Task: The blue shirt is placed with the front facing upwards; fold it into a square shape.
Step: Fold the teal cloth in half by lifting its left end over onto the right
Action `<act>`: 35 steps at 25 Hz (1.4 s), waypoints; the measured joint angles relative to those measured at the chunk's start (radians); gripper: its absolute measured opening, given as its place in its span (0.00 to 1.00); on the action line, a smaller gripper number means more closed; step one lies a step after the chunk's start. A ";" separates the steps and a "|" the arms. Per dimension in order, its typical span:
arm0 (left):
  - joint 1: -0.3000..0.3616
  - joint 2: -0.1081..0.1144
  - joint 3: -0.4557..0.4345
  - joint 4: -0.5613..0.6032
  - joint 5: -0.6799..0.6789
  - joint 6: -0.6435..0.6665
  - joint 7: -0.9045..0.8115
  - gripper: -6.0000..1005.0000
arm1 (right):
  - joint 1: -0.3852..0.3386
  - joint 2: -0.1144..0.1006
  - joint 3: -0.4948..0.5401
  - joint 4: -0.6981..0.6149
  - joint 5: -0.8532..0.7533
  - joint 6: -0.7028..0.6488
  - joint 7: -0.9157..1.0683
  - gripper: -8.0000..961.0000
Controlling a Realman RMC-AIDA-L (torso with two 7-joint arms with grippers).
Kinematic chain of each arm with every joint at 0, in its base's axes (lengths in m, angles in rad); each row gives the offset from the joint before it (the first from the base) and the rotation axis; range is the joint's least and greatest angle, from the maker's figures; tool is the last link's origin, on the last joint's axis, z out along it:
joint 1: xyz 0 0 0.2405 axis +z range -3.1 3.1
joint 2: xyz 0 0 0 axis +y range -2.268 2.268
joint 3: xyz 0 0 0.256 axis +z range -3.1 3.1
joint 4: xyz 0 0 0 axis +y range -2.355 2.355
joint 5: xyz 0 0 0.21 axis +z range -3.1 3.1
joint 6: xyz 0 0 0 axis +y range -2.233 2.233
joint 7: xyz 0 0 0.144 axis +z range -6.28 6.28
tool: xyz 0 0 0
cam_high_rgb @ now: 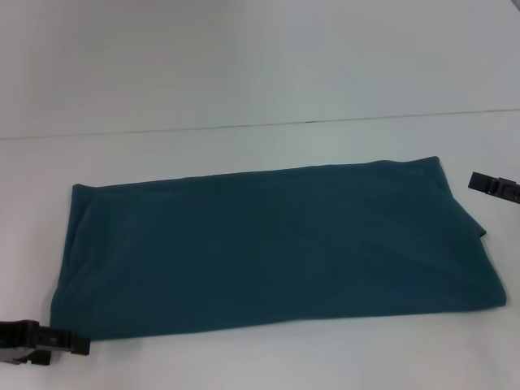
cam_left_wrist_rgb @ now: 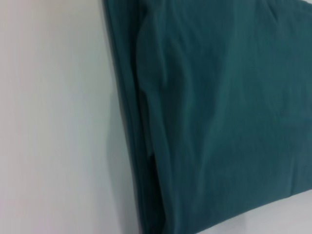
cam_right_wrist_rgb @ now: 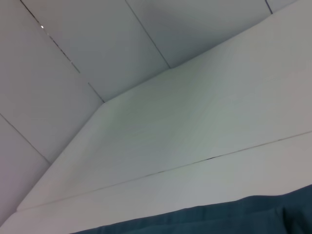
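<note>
The blue shirt (cam_high_rgb: 268,248) lies flat on the white table (cam_high_rgb: 260,357), folded into a long plain teal rectangle running left to right, with no print showing. My left gripper (cam_high_rgb: 75,343) sits low at the shirt's near-left corner, just off the cloth. My right gripper (cam_high_rgb: 477,182) hovers just beyond the shirt's far-right corner. The left wrist view looks down on layered folded edges of the shirt (cam_left_wrist_rgb: 219,122) beside bare table (cam_left_wrist_rgb: 53,122). Only a strip of the shirt (cam_right_wrist_rgb: 219,219) shows in the right wrist view.
A thin seam (cam_high_rgb: 260,123) crosses the table behind the shirt. Bare white tabletop surrounds the cloth on all sides. Panelled wall (cam_right_wrist_rgb: 97,48) rises past the table's far edge.
</note>
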 joint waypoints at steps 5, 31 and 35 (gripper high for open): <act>-0.011 -0.001 0.018 -0.007 0.000 -0.006 -0.011 0.90 | 0.000 -0.001 0.002 0.000 -0.001 -0.002 0.000 0.95; -0.042 0.010 0.048 -0.014 0.052 -0.019 -0.065 0.90 | -0.022 -0.004 0.002 0.000 0.042 -0.015 -0.008 0.95; -0.046 0.013 0.047 -0.015 0.054 -0.028 -0.079 0.90 | -0.024 -0.004 0.002 0.000 0.047 -0.019 -0.009 0.95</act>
